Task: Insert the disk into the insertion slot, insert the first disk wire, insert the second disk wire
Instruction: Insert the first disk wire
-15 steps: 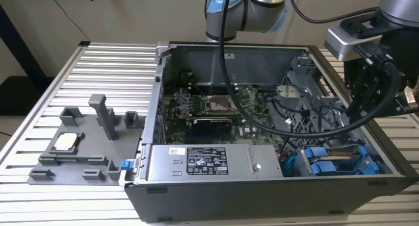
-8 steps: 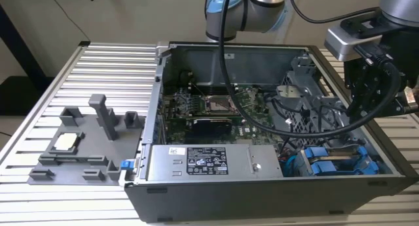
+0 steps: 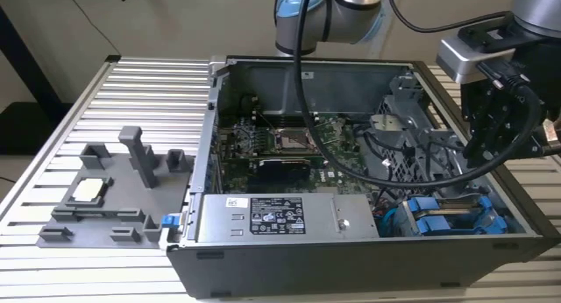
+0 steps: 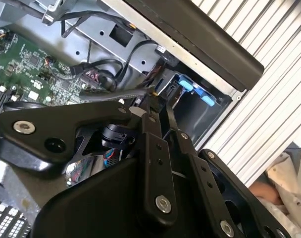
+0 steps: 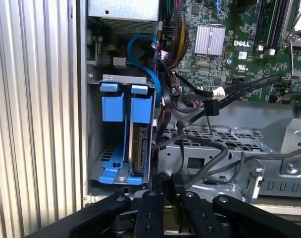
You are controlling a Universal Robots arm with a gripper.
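From where I steer, my black two-fingered claw (image 5: 168, 182) in the first wrist view has its tips nearly together, most likely with something thin between them, and hangs just over the open end of the rectangular grey metal insertion slot (image 5: 92, 148). The flat silver-grey disk in its bright blue plastic carrier (image 5: 138, 144) sits in there on edge, its long axis running straight away from the claw. Farther off, a loose black wire with a black plug (image 5: 212, 107) lies over the perforated grey metal cage (image 5: 225, 144), beside the slot and apart from the disk.

- Soft, even light; no hard shadows on the worktop (image 3: 131, 93).
- Worktop ribs glare pale in both wrist views.
- My claw (image 5: 168, 179) reads near-black.
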